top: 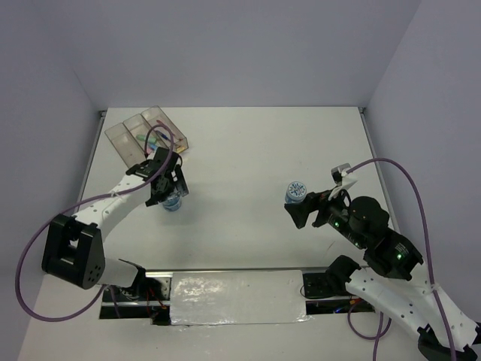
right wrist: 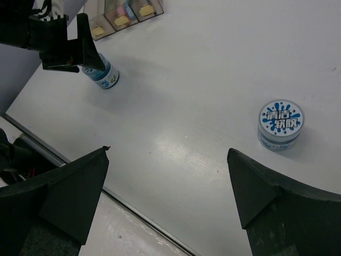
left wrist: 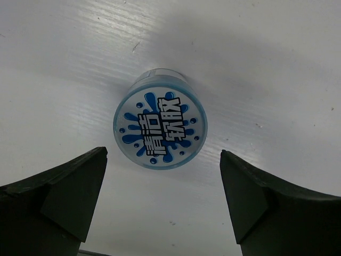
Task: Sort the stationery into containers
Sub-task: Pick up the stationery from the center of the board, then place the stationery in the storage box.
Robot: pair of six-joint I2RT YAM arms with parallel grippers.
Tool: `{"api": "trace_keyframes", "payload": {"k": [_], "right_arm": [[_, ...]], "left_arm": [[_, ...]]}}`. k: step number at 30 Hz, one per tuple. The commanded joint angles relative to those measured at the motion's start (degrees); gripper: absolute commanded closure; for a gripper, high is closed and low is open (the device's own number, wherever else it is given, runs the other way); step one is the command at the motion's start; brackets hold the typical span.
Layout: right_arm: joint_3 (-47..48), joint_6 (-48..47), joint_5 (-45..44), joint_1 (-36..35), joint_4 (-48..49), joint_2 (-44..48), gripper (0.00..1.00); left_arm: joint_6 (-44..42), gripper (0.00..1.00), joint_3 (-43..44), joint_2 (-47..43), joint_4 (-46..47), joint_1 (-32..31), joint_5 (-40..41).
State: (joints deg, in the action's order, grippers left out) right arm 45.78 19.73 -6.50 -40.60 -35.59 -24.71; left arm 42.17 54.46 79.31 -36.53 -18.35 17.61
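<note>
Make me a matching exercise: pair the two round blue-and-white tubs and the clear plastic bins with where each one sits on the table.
1. left round blue-white patterned tub
2. right round blue-white patterned tub
3. row of three clear plastic rectangular bins

A. far left corner of the white table
B. just ahead of the open right gripper
C. right at the open left gripper

Pairs: 1-C, 2-B, 3-A

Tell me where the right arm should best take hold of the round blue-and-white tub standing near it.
Probably across its curved side wall, coming down from above. The tub stands upright, printed lid facing up, with bare table on every side, so the right gripper, its jaws open, can straddle it.
</note>
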Motion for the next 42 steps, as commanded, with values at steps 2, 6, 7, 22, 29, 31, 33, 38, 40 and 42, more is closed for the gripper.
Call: {"api": "trace_keyframes", "payload": {"k": [2, 6, 7, 22, 29, 31, 33, 38, 40, 42], "right_arm": [[-0.61, 0.23, 2.55, -0.01, 4.13, -1.22, 0.00], [-0.16, -0.04, 3.08, 0.08, 3.69, -1.22, 0.00], [-0.25, -0.13, 2.90, 0.08, 3.52, -1.13, 0.00], [0.01, -0.83, 2.90, -0.01, 3.34, -0.87, 0.00], [-0.51, -1.01, 2.63, -0.01, 4.13, -0.95, 0.00], [-1.04, -0.92, 2.81, -0.01, 4.57, -1.04, 0.00], [-1.39, -0.83, 2.99, -0.01, 5.36, -0.87, 0.00], [-1.83, -0.74, 4.57, 0.08, 6.59, -1.83, 0.00], [-1.31, -0.83, 4.57, 0.08, 6.77, -2.71, 0.00], [-0.87, -0.83, 5.09, 0.08, 7.03, -3.33, 0.00]], "left_arm": [[-1.83, 0.01, -0.23, -1.00, 3.57, -0.11, -1.43], [-0.87, 0.01, -1.28, 2.33, 3.92, -0.02, 0.50], [-0.60, 0.01, -1.54, 2.78, 4.27, -0.02, 0.76], [0.02, 0.76, 0.91, 6.56, 4.28, 1.21, 4.90], [-0.86, 1.00, 14.25, 2.79, -4.05, 2.00, 8.58], [-1.65, 1.00, 20.56, 3.57, -5.39, 6.29, 7.54], [-2.18, 1.00, 26.62, 5.41, -6.35, 12.59, 6.83], [1.15, 1.00, 40.44, 18.58, -10.04, 23.16, 9.55], [1.86, 1.00, 45.81, 24.37, -8.39, 25.11, 8.33], [0.29, 1.00, 50.29, 29.47, -3.30, 27.13, 5.95]]}}
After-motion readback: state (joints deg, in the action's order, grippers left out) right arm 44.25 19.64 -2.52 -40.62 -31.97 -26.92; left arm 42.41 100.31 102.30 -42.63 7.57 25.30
